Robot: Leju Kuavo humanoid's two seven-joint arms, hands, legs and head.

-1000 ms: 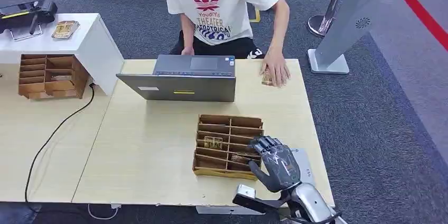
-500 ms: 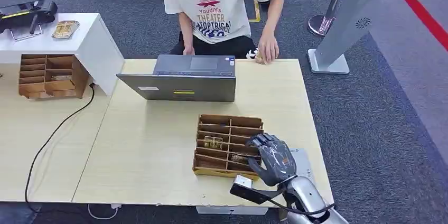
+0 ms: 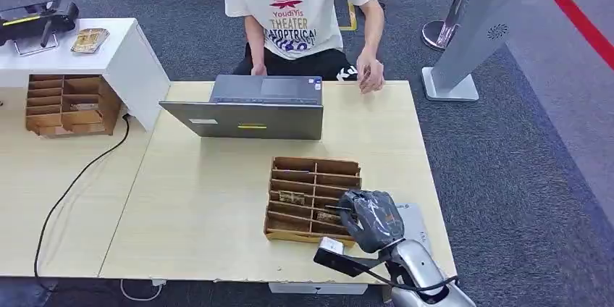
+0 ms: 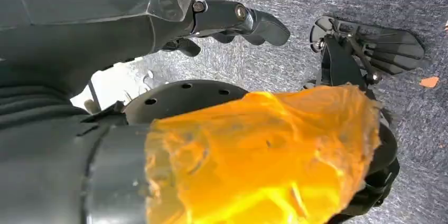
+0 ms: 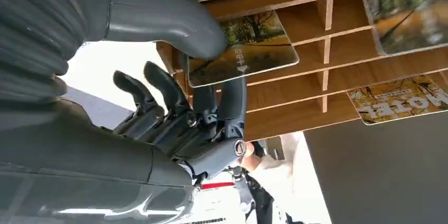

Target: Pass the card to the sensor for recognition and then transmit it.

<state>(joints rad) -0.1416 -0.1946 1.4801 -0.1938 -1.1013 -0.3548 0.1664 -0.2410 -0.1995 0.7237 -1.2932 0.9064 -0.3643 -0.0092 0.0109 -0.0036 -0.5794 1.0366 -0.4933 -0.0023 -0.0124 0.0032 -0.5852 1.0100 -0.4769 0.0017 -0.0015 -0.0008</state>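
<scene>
Between the right hand's thumb and fingers, a card is pinched: thin, stiff, likely slick, best gripped by its edge

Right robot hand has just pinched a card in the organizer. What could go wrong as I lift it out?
The right robot hand pinches only the near corner of the glossy autumn-tree card, so it may slip or twist when lifted. The card lies in a slot of the brown wooden divided organizer; a slanted pull could catch a divider or drag the organizer across the table.
</scene>
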